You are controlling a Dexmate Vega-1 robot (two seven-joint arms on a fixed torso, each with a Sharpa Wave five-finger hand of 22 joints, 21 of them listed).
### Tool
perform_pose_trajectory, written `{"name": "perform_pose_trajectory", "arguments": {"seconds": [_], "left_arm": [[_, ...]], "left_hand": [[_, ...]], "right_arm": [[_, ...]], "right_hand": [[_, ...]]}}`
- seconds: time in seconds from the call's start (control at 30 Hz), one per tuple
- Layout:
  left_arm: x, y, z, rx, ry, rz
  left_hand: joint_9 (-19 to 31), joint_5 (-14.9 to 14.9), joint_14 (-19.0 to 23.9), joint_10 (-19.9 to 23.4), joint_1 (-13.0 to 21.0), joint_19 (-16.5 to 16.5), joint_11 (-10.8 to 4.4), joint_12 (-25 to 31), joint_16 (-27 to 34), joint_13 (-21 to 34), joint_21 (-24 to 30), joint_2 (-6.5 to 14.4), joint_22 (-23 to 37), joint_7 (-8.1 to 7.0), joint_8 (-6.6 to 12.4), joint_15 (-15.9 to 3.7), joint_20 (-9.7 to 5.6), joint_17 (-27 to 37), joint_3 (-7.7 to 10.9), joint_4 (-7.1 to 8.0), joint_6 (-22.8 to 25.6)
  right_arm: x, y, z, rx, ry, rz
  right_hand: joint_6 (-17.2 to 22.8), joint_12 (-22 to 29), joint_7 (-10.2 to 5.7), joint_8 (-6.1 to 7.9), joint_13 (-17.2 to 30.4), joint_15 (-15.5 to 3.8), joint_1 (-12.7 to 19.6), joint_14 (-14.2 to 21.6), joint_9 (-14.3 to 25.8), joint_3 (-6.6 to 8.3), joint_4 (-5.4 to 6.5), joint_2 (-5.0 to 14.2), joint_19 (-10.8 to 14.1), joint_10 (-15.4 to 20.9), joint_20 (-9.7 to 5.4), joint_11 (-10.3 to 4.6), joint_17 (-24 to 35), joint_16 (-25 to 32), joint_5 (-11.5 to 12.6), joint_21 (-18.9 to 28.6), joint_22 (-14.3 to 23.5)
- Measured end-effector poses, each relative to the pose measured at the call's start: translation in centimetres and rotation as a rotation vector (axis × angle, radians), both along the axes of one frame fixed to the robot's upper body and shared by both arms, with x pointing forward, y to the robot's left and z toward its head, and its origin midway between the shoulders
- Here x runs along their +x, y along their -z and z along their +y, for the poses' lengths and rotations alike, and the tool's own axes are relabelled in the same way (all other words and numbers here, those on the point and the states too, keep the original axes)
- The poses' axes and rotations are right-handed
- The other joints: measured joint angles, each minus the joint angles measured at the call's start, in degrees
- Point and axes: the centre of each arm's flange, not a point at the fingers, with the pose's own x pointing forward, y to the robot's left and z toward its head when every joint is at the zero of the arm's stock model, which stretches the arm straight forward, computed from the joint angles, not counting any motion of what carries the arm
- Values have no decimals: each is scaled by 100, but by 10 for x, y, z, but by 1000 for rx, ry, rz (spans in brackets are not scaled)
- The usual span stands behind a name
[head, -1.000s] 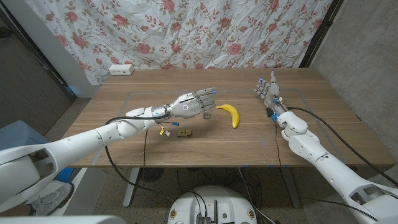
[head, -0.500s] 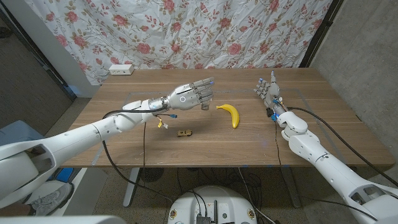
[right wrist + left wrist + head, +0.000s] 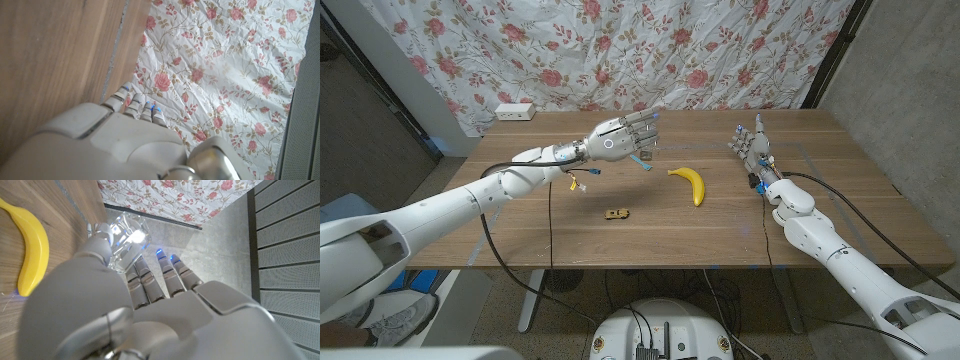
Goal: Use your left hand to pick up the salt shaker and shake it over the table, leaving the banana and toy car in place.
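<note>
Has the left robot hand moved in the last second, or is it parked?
Yes. The left robot hand, holding the salt shaker, has moved toward the table's far edge, away from the toy car and banana, which stayed put.

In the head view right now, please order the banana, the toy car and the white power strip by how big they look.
1. banana, clearly largest.
2. white power strip, a bit shorter; it lies farther from the camera, so it may be bigger than it looks.
3. toy car, smallest.
</note>
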Motion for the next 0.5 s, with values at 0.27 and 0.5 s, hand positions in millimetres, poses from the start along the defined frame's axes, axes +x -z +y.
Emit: {"name": "perform_pose_trajectory", "arguments": {"seconds": [0.27,0.5], "left_arm": [[3,-9,5,-34,-2,4],[5,-15,9,-83,-5,26]], "left_hand": [[0,0,-11,0,-8,0,0,22,0,-2,0,7,0,0,0,11,0,12,-38,23,0],[0,-1,-10,170,-92,31,22,71,0,17,0,-2,0,0,2,11,-31,14,-125,61,0]], "right_arm": [[0,0,0,0,0,0],[0,0,0,0,0,0]], "right_hand": [[0,0,0,0,0,0,0,0,0,0,0,0,0,0,0,0,0,0,0,0,0],[0,0,0,0,0,0,0,0,0,0,0,0,0,0,0,0,0,0,0,0,0]]}}
